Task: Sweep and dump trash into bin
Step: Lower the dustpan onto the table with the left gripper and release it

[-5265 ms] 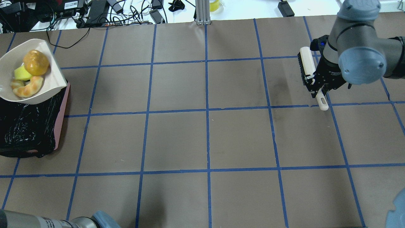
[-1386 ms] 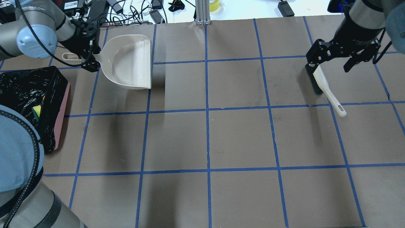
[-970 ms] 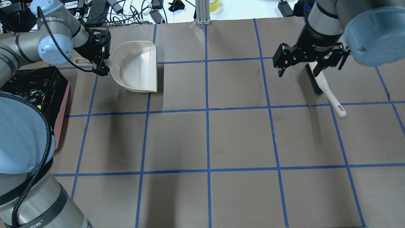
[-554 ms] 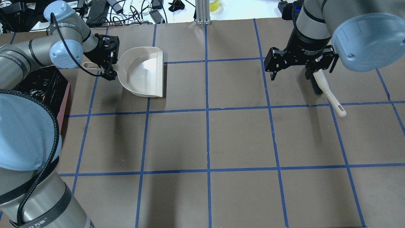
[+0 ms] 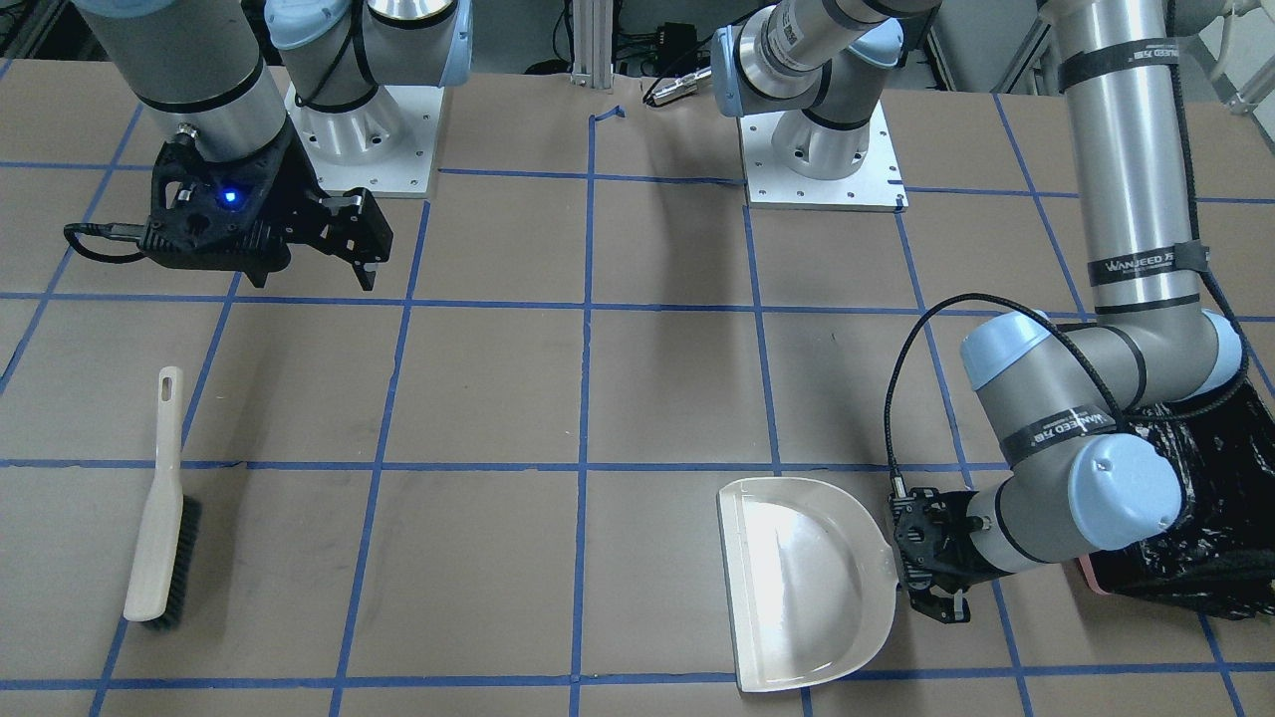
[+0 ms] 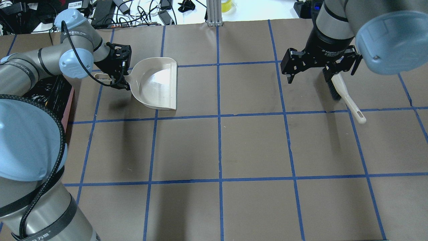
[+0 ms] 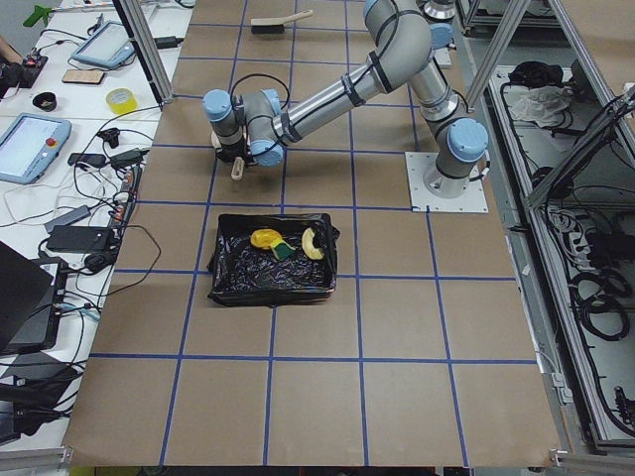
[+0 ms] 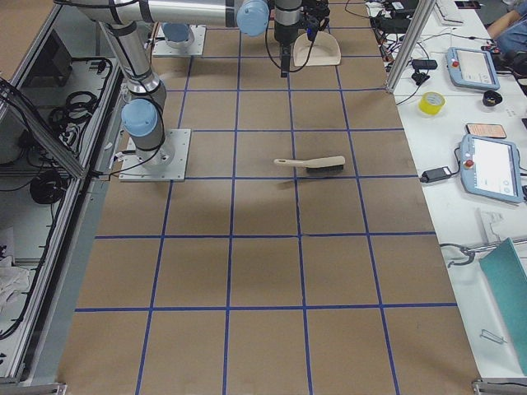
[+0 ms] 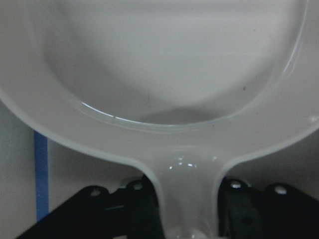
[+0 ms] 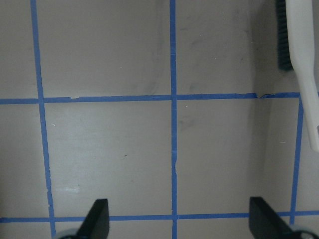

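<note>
My left gripper (image 6: 117, 72) is shut on the handle of the empty beige dustpan (image 6: 157, 83), which lies low and flat at the far left of the table; the pan also shows in the front view (image 5: 797, 588) and the left wrist view (image 9: 169, 74). The pink bin with its black bag (image 7: 273, 260) holds the golden lump (image 7: 264, 238), the yellow sponge (image 7: 284, 251) and the croissant piece (image 7: 313, 244). In the overhead view my left arm hides most of the bin (image 6: 69, 100). My right gripper (image 6: 309, 72) is open and empty, above the table beside the brush (image 6: 344, 95).
The brush (image 5: 159, 528) lies loose on the table at the far right, its handle pointing toward the robot. Cables and devices (image 6: 100, 13) crowd the white bench beyond the far edge. An aluminium post (image 6: 214, 13) stands at the far middle.
The trash has gone from the dustpan into the bin. My left gripper carried the empty pan rightward and lower. My right gripper released the brush, opened and shifted left.
</note>
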{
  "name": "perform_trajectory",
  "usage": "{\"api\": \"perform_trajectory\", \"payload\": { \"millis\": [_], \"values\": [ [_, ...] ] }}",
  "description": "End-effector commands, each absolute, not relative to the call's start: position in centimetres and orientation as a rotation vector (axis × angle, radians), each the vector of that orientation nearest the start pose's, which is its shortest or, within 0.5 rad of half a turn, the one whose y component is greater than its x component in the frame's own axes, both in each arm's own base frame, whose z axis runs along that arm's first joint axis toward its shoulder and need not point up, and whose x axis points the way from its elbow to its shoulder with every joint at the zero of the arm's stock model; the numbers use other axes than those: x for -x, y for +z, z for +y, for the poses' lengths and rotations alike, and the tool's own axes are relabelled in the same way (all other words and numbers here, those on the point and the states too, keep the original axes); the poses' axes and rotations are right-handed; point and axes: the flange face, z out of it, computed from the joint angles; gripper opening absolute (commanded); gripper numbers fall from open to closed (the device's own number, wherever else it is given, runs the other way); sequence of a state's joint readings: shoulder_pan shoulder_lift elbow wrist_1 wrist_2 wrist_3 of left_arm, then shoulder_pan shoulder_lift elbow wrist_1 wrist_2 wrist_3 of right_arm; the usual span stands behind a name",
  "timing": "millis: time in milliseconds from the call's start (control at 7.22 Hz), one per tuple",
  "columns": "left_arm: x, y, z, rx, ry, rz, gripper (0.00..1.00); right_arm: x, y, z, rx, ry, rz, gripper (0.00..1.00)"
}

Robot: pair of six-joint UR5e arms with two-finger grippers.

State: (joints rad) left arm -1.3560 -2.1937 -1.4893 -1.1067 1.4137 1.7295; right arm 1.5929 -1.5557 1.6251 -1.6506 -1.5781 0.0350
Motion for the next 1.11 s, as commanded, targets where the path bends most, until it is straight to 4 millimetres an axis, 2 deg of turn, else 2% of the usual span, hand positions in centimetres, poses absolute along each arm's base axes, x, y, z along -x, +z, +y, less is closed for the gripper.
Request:
{"api": "perform_trajectory", "payload": {
  "millis": [0, 139, 277, 416, 554, 693, 831, 970],
  "values": [
    [1.3, 23.1, -68.9, -2.09, -0.128, 2.492, 0.89, -14.4, 46.2, -49.2, -0.017, -0.015, 3.147, 1.0],
    [2.7, 25.6, -68.2, -2.071, -0.096, 2.472, 0.89, -14.5, 46.5, -49.0, -0.012, -0.02, 3.149, 1.0],
    [3.0, 28.2, -67.3, -2.059, -0.084, 2.493, 0.89, -14.5, 47.0, -48.7, -0.012, -0.032, 3.149, 1.0],
    [3.6, 30.7, -66.1, -1.957, -0.049, 2.598, 0.89, -14.4, 47.7, -48.0, -0.015, -0.046, 3.148, 1.0],
    [5.3, 33.3, -64.4, -1.689, -0.008, 2.789, 0.93, -14.4, 47.5, -47.9, -0.015, -0.032, 3.148, 1.0],
    [8.1, 36.2, -62.7, -1.473, 0.014, 2.898, 0.97, -14.4, 47.6, -48.0, -0.012, -0.046, 3.15, 1.0],
    [10.7, 39.0, -61.0, -1.166, 0.036, 2.92, 1.0, -14.4, 47.6, -48.0, -0.012, -0.049, 3.148, 1.0],
    [13.1, 41.2, -59.1, -1.03, 0.017, 2.926, 1.0, -14.4, 47.6, -48.0, -0.015, -0.046, 3.148, 1.0]
  ]
}}
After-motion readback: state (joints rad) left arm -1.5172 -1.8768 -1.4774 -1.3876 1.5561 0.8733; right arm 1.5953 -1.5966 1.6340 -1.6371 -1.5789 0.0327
